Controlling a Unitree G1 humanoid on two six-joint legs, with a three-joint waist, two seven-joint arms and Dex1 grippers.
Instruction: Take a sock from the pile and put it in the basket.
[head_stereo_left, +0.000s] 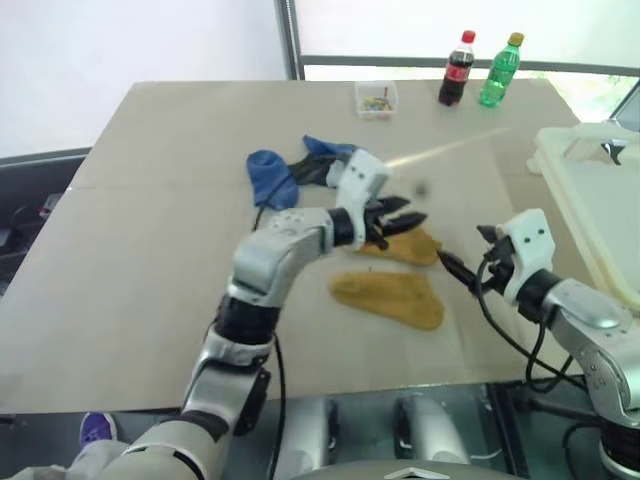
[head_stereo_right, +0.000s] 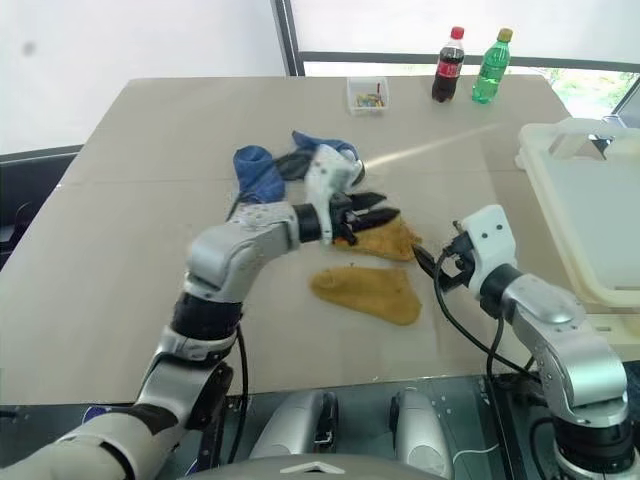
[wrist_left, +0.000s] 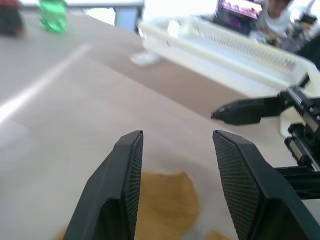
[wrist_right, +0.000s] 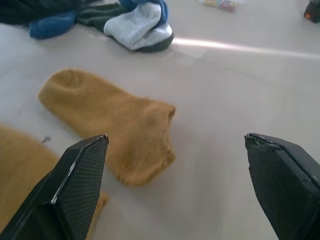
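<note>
— Where do your jaws stand at this moment?

— My left gripper (head_stereo_left: 405, 220) hangs level over the beige worktop (head_stereo_left: 150, 200), above the farther of two flat mustard-yellow fabric socks (head_stereo_right: 385, 240). Its jaws are parted with nothing between them. My right gripper (head_stereo_right: 432, 260) sits just beside that same sock, pointing toward the left one, jaws spread wide and empty.

— And the socks themselves?

— The nearer mustard-yellow sock (head_stereo_left: 392, 297) lies flat, close to its twin. Behind them sits the small heap of blue, dark and grey-white soft socks (head_stereo_left: 295, 170), untouched by either gripper.

— The destination?

— The large white plastic rectangular basket (head_stereo_left: 590, 200) stands at the worktop's right edge, well apart from the heap. I cannot tell what is inside it.

— Anything else on the worktop?

— At the far edge, a small clear plastic box (head_stereo_left: 376, 99), a dark cola bottle with a red cap (head_stereo_left: 457, 69) and a green bottle with a yellow cap (head_stereo_left: 500, 70), the two bottles side by side.
</note>
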